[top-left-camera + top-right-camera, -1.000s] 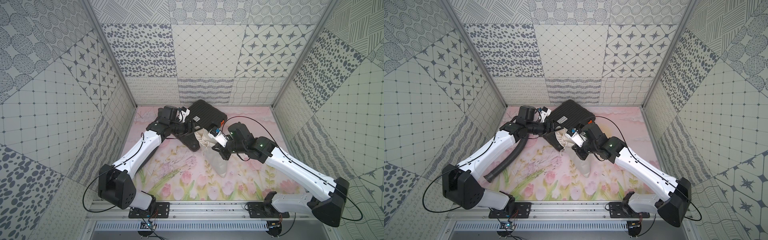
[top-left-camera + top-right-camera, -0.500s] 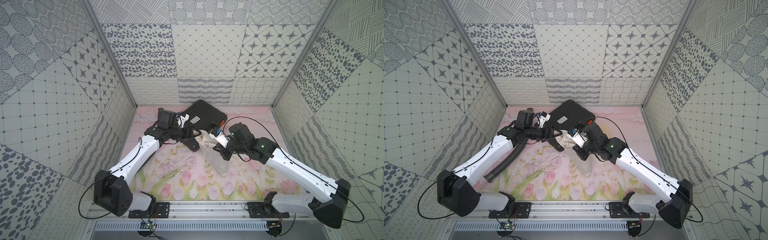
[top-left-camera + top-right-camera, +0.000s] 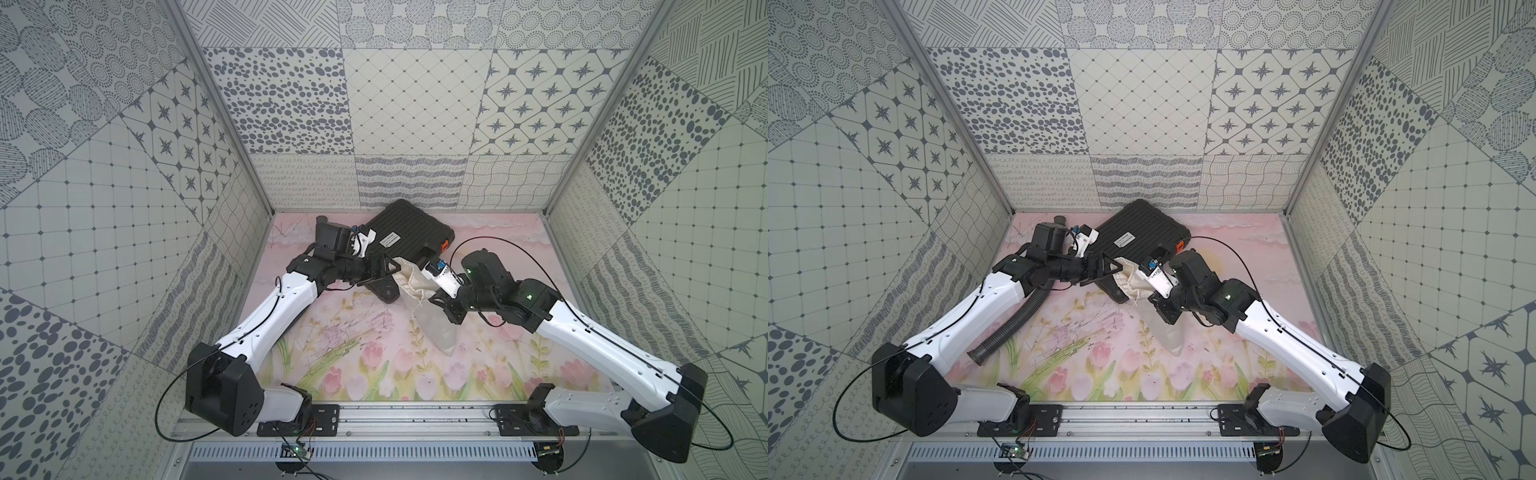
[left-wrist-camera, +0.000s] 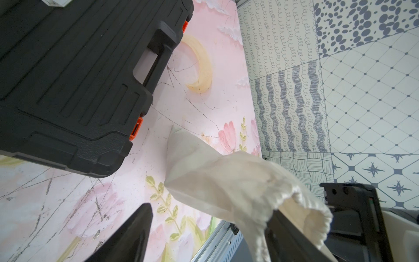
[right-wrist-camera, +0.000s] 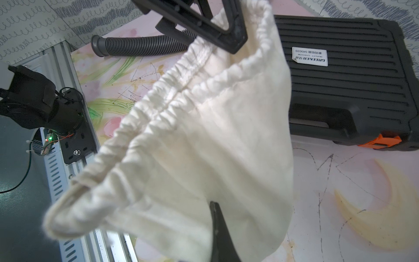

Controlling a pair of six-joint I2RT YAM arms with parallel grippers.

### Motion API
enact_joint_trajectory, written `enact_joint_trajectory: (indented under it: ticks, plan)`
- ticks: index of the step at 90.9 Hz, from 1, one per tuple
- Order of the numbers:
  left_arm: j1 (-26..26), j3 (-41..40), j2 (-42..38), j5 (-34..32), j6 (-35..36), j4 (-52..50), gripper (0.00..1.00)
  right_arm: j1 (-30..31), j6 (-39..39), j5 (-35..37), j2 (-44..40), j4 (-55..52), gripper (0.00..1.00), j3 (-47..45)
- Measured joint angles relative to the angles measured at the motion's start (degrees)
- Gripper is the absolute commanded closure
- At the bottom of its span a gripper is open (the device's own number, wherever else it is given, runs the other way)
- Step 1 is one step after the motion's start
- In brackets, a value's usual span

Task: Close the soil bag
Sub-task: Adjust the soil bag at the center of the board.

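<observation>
The soil bag (image 3: 419, 282) (image 3: 1133, 279) is an off-white cloth sack held up between my two arms over the flowered mat, its lower end hanging toward the mat. My left gripper (image 3: 384, 272) (image 3: 1105, 270) (image 4: 210, 211) is open; one of its fingers (image 5: 229, 38) sits inside the gathered mouth, and the rim drapes over it. My right gripper (image 3: 437, 297) (image 3: 1159, 300) (image 5: 213, 205) is shut on the bag's cloth at the opposite side of the mouth. The mouth (image 5: 158, 108) is a long, loose slit. A short cord end (image 3: 419, 300) dangles below it.
A black ribbed hard case with orange latches (image 3: 405, 237) (image 3: 1138, 232) (image 4: 79, 68) (image 5: 351, 79) lies just behind the bag. A grey corrugated hose (image 3: 1013, 324) (image 5: 140, 46) lies under my left arm. Patterned walls enclose the mat on three sides; a metal rail (image 3: 415, 417) runs along the front.
My left gripper's jaws have spread wider, with one finger in the bag's mouth, and the arm has shifted slightly. My right arm and its grip have stayed put.
</observation>
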Motion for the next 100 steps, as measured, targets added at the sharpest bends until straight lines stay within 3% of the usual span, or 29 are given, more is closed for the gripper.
enact_joint_trajectory:
  ticks: [27, 37, 43, 50, 57, 82, 100]
  plan:
    - [-0.1, 4.9, 4.8, -2.1, 1.9, -2.0, 0.24, 0.0, 0.2, 0.0, -0.7, 0.0, 1.00, -0.5]
    - [-0.4, 6.9, 6.2, -2.3, 2.5, -2.8, 0.31, 0.0, 0.2, 0.0, -0.7, 0.0, 1.00, -0.6]
    - [-0.7, 8.1, 7.1, -2.3, 3.1, -3.2, 0.44, -0.1, 0.2, 0.2, -0.7, 0.1, 1.00, -0.7]
    - [-1.0, 9.1, 8.0, -2.2, 3.6, -3.6, 0.77, -0.3, 0.2, 0.4, -0.7, 0.2, 1.00, -0.9]
    - [-1.2, 9.7, 8.7, -2.2, 3.7, -4.1, 1.00, -0.7, 0.3, 1.1, -0.7, 0.5, 1.00, -0.9]
    - [-1.5, 12.8, 7.2, -3.8, 3.5, -7.9, 1.00, -3.7, 1.6, 5.6, -2.3, 2.1, 1.00, -1.6]
    - [-2.0, 16.4, 4.3, -4.5, -0.1, -11.5, 1.00, -8.3, 2.4, 2.5, -3.3, 5.6, 1.00, -2.8]
